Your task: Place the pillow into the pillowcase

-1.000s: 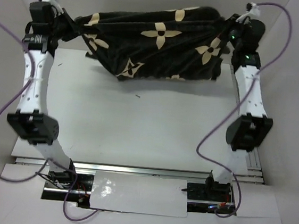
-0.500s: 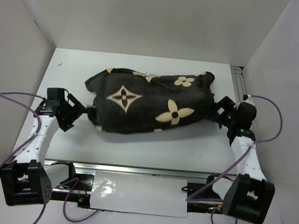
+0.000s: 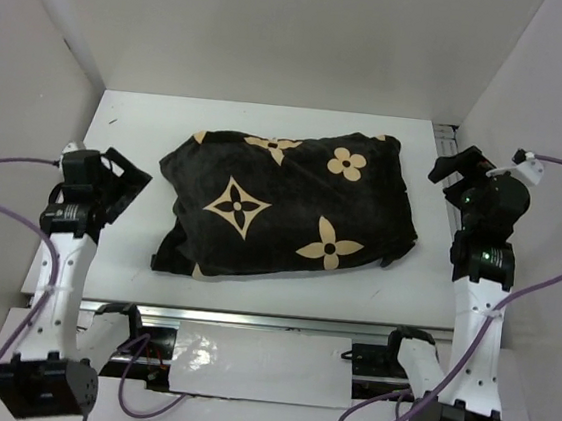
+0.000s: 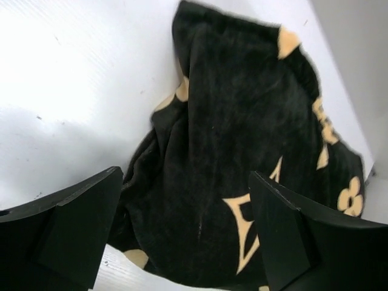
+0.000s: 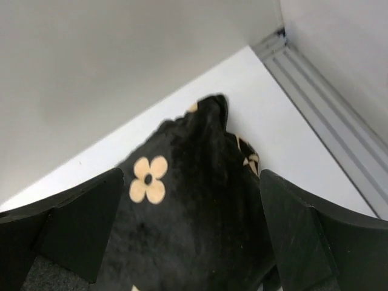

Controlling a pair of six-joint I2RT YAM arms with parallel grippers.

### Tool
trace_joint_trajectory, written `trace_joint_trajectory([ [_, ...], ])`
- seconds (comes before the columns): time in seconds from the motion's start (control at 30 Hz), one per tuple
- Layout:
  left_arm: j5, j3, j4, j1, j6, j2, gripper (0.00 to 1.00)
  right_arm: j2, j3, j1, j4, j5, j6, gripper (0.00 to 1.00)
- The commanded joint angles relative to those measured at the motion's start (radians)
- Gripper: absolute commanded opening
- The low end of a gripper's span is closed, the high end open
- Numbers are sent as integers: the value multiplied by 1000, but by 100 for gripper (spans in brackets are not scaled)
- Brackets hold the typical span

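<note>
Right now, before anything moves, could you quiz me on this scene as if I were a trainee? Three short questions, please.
1. How do the jaws of the left tool and the right tool stand?
2. Where is the pillowcase? A) lying on the table between the two arms; B) hanging in the air; C) folded into a small square.
3. True or false: a white pillow corner sticks out of the pillowcase.

Key:
1. Both stand wide open and grip nothing.
2. A.
3. False. Only dark fabric with tan motifs shows, and it looks plump.
</note>
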Motion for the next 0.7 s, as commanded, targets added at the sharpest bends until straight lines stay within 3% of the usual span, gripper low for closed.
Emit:
trace_joint_trajectory([
  [0.0, 124, -20, 110, -54, 70, 89, 97, 107, -43, 8, -58, -159, -40, 100],
  [0.17, 80, 4, 151, -195, 101, 278, 95, 262, -80, 54, 2, -258, -50, 100],
  [0.3, -18, 78, 89, -281, 110, 398, 95, 305, -91, 91, 2, -140, -50, 100],
  [0.67, -106, 120, 58, -364, 101, 411, 96, 232, -56, 110, 16, -48, -50, 100],
])
